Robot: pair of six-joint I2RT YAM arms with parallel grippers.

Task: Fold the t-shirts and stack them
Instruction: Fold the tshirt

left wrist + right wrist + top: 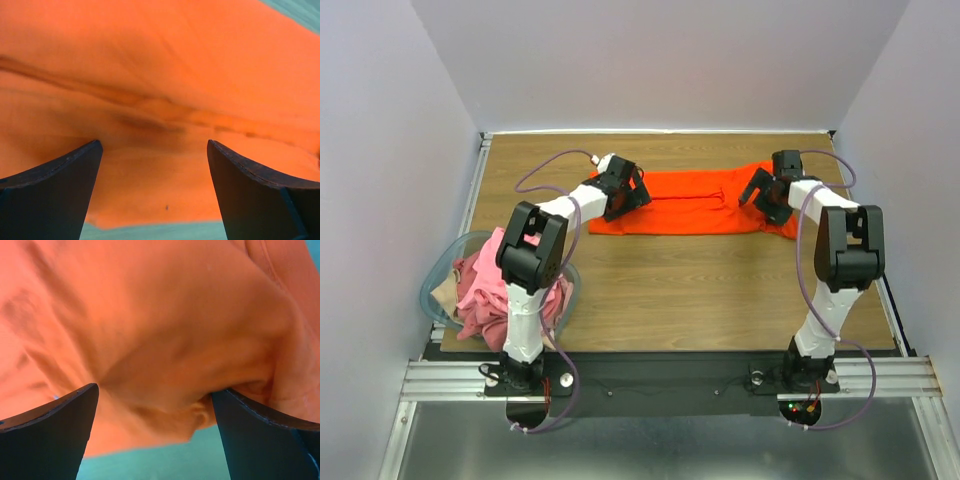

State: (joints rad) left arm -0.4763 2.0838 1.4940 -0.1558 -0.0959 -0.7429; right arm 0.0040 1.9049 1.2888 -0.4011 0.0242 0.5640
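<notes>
An orange-red t-shirt [690,203] lies spread in a long folded band across the far middle of the table. My left gripper [623,196] is over its left end, jaws open, with only flat orange cloth [150,100] between the fingers [60,190]. My right gripper [763,197] is over the shirt's right end, jaws open, with bunched orange cloth [165,340] between and beyond the fingers [260,435]. A heap of pink t-shirts [485,285] with a beige one [444,292] fills the basket at the left.
The clear bluish plastic basket [428,300] stands at the table's near left corner beside the left arm. White walls close in the table at left, back and right. The shirt's near edge meets bare table in both wrist views.
</notes>
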